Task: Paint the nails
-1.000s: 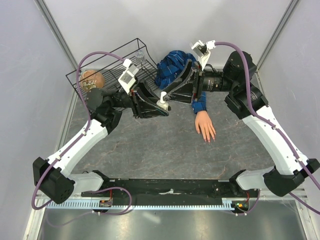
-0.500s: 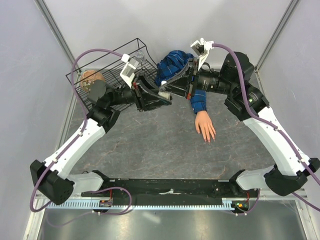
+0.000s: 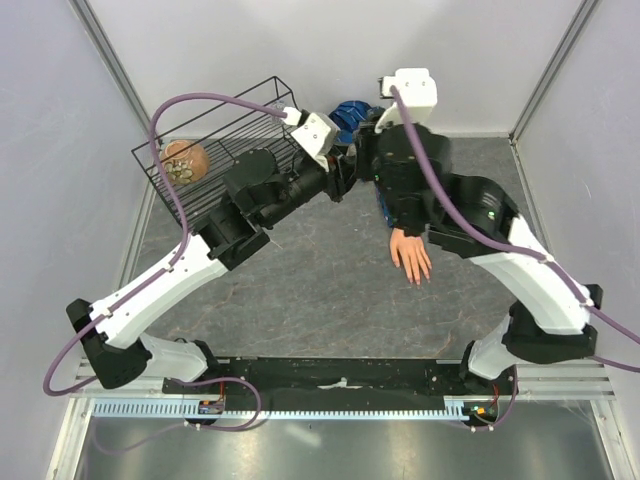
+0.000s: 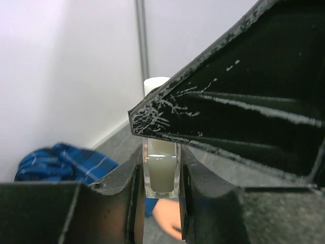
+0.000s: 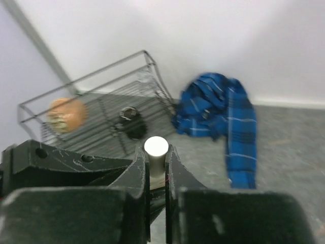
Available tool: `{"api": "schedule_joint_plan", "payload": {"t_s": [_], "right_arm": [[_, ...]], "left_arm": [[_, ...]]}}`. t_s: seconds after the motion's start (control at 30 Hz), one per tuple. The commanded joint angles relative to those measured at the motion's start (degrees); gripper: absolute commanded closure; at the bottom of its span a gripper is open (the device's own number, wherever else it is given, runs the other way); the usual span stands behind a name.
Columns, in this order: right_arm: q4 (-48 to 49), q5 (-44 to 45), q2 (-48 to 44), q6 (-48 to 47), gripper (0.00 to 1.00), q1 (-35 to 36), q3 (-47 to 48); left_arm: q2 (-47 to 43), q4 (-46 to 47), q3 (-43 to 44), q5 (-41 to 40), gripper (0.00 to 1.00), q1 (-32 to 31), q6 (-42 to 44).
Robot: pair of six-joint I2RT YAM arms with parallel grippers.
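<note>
The small clear bottle [image 4: 161, 173] of pale liquid is pinched between the fingers of my left gripper [image 4: 161, 170], which is shut on it. My right gripper [image 5: 156, 158] is shut, with the bottle's white cap [image 5: 156, 147] just beyond its fingers. Both grippers meet high above the back middle of the table [image 3: 300, 290], largely hidden under the arms in the top view. The mannequin hand [image 3: 409, 250] lies palm down right of centre, with the nails [image 3: 419, 279] at its fingertips pointing toward me. Its blue plaid sleeve [image 5: 234, 133] runs toward the back wall.
A black wire basket [image 3: 215, 128] stands at the back left with a brownish round object [image 3: 185, 158] inside; a small dark object [image 5: 130, 121] also lies in it. Walls and corner posts close in on three sides.
Both arms have lifted and swung toward the back middle, carrying the bottle along high above the table. My right gripper has closed.
</note>
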Motion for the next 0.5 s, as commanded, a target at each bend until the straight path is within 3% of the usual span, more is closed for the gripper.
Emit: {"api": "schedule_joint_plan", "payload": {"t_s": [0.0,0.03,0.07,0.13,0.17,0.2,0.33,0.47], "right_arm": [[-11.12,-0.98,2.99,2.33,0.72,3.89,1.35],[-10.16,-2.21,1.50,0.84,0.61,3.89,1.17],[-7.71,-3.53,0.62,-0.92,0.41,3.80,0.39],[-4.45,-9.06,-2.79,-5.05,0.23,3.02,-0.84],[-3.65,-11.34,-4.12,-5.94,0.09,2.58,-2.59],[-2.86,-17.20,-5.44,-7.69,0.04,1.88,-3.48],[1.71,-35.73,-14.39,-12.97,0.02,-1.81,-9.54],[1.45,-51.94,-16.70,-14.56,0.02,-6.64,-11.22]], "left_arm": [[1.38,1.11,1.93,-0.61,0.98,0.46,5.13],[1.03,-0.20,1.93,1.26,0.98,0.55,5.31],[0.42,-0.82,1.67,3.10,0.98,0.72,4.70],[-1.95,-1.79,-0.34,11.00,0.98,2.64,2.60],[-2.75,-1.62,-1.31,14.25,0.98,3.70,-0.11],[-3.54,-1.53,-3.32,20.46,0.98,6.06,-3.36],[-8.45,0.92,-7.99,33.51,0.98,11.27,-11.03],[-10.40,9.42,-11.07,47.74,0.98,14.70,-20.33]]}}
